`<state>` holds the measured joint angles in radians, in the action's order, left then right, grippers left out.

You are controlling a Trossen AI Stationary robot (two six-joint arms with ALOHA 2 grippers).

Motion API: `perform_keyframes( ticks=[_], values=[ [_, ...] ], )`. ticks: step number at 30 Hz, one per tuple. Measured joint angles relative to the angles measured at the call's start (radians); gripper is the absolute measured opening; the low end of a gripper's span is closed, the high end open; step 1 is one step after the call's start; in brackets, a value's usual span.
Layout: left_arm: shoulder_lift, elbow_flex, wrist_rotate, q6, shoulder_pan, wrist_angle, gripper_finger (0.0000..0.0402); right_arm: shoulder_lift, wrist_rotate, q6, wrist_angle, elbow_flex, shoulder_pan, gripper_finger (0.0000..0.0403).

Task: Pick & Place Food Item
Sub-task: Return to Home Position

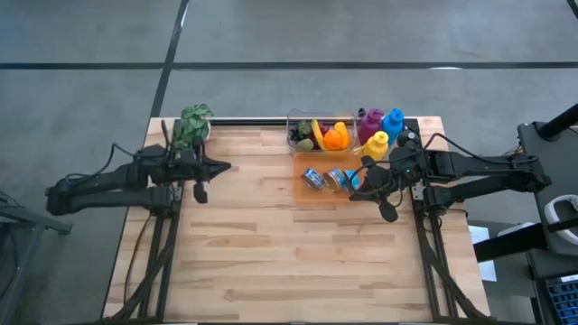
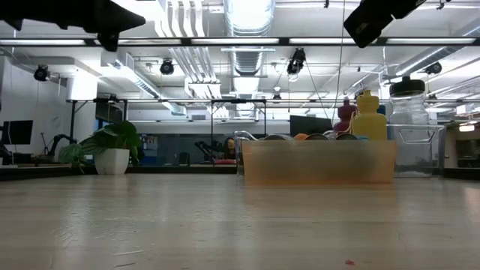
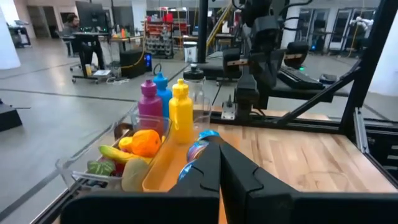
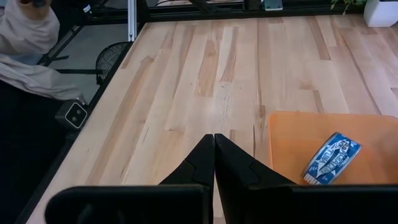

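Note:
Toy food fills a clear bin point(image 1: 318, 134) at the table's far edge: an orange point(image 3: 146, 142), a banana point(image 3: 115, 153) and green pieces. In front of it an orange tray point(image 1: 312, 190) holds blue cans point(image 1: 313, 179), one of them point(image 4: 333, 157) lying on its side. My left gripper point(image 1: 226, 166) is shut and empty, level above the table's left part, pointing toward the tray. My right gripper point(image 1: 354, 193) is shut and empty over the tray's right near corner, tilted down. Both sets of fingertips meet in the wrist views point(image 3: 219, 146) point(image 4: 214, 138).
Purple point(image 1: 369, 122), blue point(image 1: 393, 121) and yellow point(image 1: 377, 144) bottles and a clear jar point(image 2: 409, 97) stand right of the bin. A potted plant point(image 1: 192, 126) sits at the far left corner. The table's near half point(image 1: 289, 262) is bare wood.

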<state>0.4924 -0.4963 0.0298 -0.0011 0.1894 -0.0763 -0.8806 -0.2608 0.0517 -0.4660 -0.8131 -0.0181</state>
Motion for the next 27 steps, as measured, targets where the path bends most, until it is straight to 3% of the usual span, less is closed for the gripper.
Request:
perform_keyframes(
  ticks=[20, 27],
  values=[
    [-0.493, 0.306, 0.03, -0.003, -0.001, 0.0, 0.0001, 0.0, 0.0, 0.012, 0.005, 0.0, 0.0, 0.0008],
    [-0.479, 0.335, 0.031, 0.002, -0.001, 0.006, 0.0001, -0.005, 0.0, 0.05, 0.013, 0.001, 0.0, 0.0008]
  ],
)
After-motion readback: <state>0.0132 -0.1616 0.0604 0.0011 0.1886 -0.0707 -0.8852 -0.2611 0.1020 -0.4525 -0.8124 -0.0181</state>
